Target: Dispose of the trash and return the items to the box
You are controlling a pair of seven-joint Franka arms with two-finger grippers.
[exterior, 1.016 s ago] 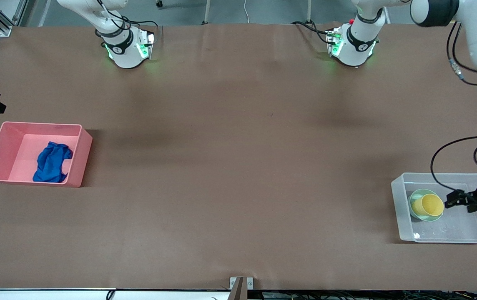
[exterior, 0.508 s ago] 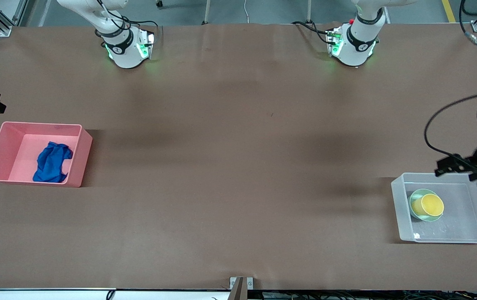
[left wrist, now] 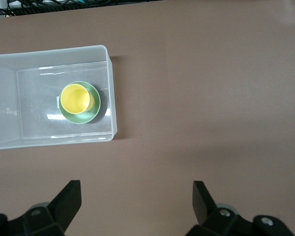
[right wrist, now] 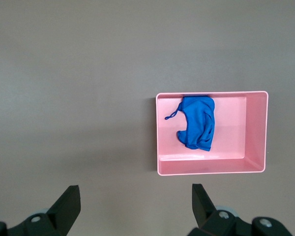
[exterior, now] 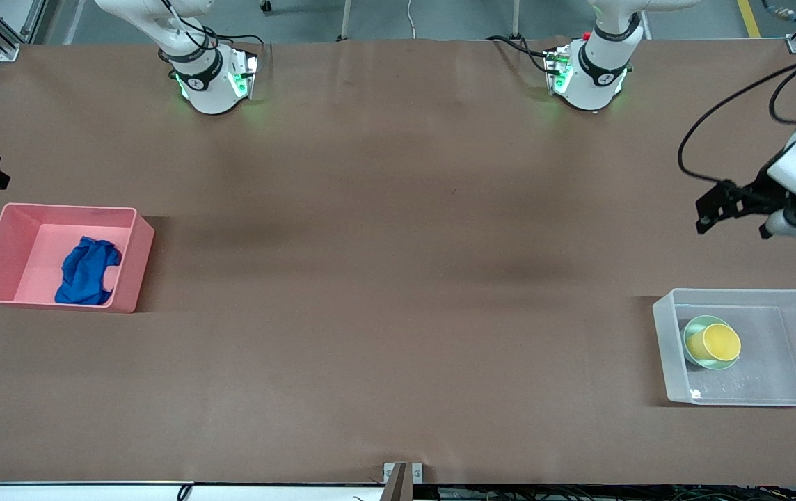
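The yellow cup [exterior: 719, 342] stands inside the mint-green bowl [exterior: 694, 324] in the clear box [exterior: 739, 294] at the left arm's end of the table. The left wrist view shows the cup [left wrist: 74, 98], the bowl [left wrist: 92, 116] and the box [left wrist: 49, 50]. My left gripper [exterior: 705, 209] is open and empty, up in the air over bare table beside the box; it also shows in the left wrist view [left wrist: 136, 184]. The blue wad [exterior: 85, 273] lies in the pink bin [exterior: 128, 273]. My right gripper [right wrist: 135, 188] is open and empty over bare table beside the bin [right wrist: 209, 168] holding the wad [right wrist: 197, 123].
The brown table [exterior: 398, 278] carries only the two containers, one at each end. The two arm bases [exterior: 213, 83] [exterior: 589, 80] stand along the table edge farthest from the front camera. A small metal bracket [exterior: 402, 472] sits at the nearest edge.
My left gripper has risen out of the clear box and moved away toward the arm bases, empty. The cup and bowl stay in the box.
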